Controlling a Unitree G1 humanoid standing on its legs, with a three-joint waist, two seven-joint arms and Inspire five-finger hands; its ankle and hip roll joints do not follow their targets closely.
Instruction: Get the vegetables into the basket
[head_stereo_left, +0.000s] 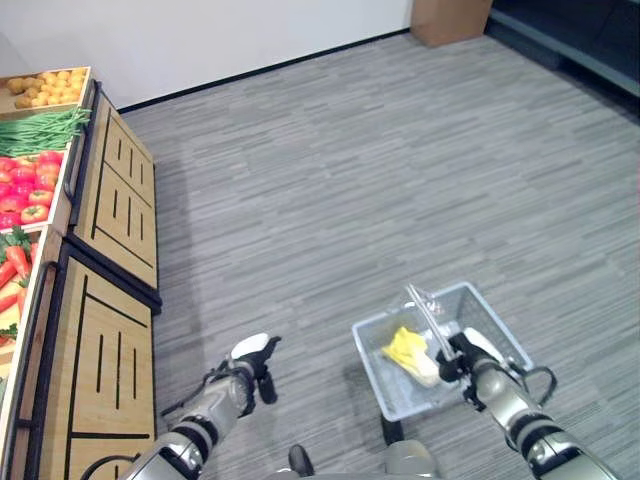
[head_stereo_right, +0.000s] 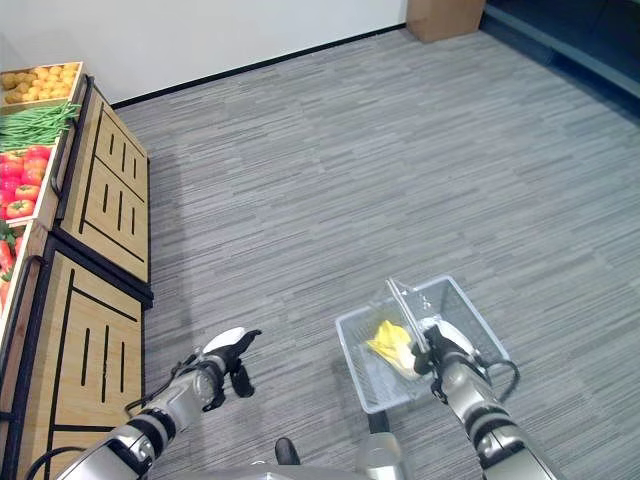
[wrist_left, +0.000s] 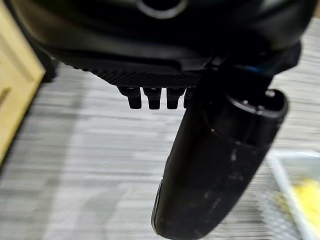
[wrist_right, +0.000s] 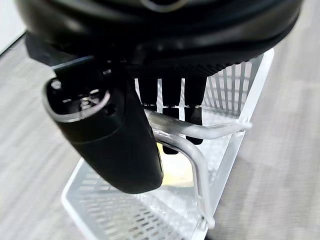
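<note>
The wooden produce stand is standing well to the left of the left hand, which is hanging empty with fingers spread. The right hand is gripping the handle of the plastic basket; a yellow leafy vegetable is lying inside, just beside it.

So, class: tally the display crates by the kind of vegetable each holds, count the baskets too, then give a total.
Potato crate: 1
Green bean crate: 1
Tomato crate: 1
Carrot crate: 1
Basket, its handle held in the right hand, a yellow vegetable inside: 1
Total: 5
</note>
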